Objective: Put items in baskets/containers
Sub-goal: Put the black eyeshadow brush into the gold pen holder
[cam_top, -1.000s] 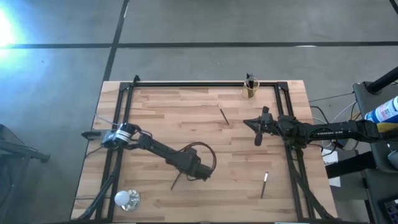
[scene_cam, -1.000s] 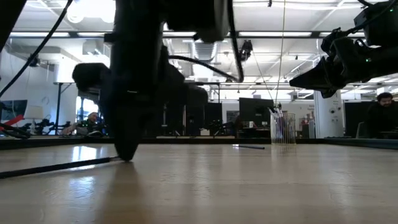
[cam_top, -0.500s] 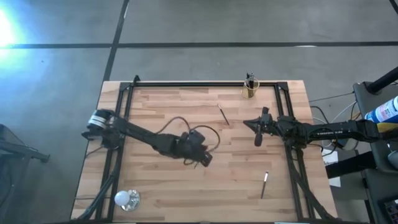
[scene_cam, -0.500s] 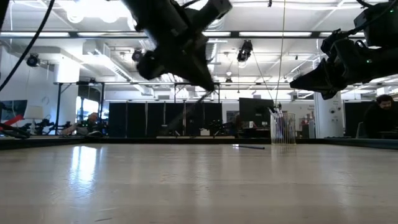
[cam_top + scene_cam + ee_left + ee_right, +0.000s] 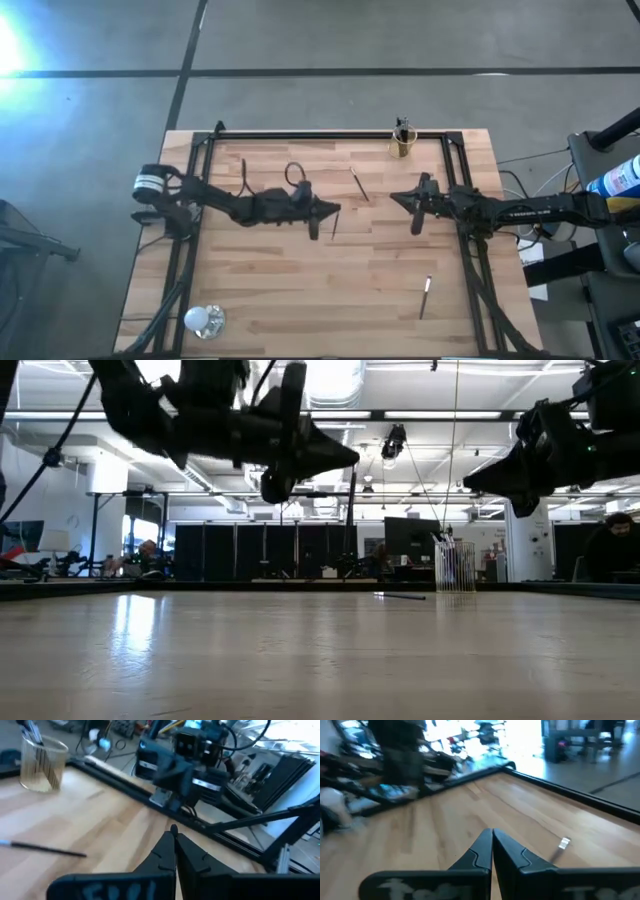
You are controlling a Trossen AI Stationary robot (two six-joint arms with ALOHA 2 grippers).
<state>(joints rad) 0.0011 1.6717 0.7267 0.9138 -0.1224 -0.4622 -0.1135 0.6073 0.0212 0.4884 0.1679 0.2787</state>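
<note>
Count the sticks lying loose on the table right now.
2: one stick near the cup, one at the near right. A third hangs from the left claw; more stand in the cup, uncountable.

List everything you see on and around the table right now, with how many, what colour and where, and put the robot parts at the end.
Cup: one, clear amber, far edge of the table toward the right, upright, with dark sticks standing in it.
Loose sticks: two, dark with pale tips; one lies on the wood near the cup, one near the right front.
Held stick: one, dark, hanging from the left end effector above mid-table.
Ball: one, shiny white, near-left corner.
Table: one, pale wood, dark rail frame.
People: two, one in dark clothing at the far right, one at the left, in the room beyond the table.
Left end effector: raised over mid-table, shut on the held stick.
Right end effector: raised over the right side, shut, empty.
</note>
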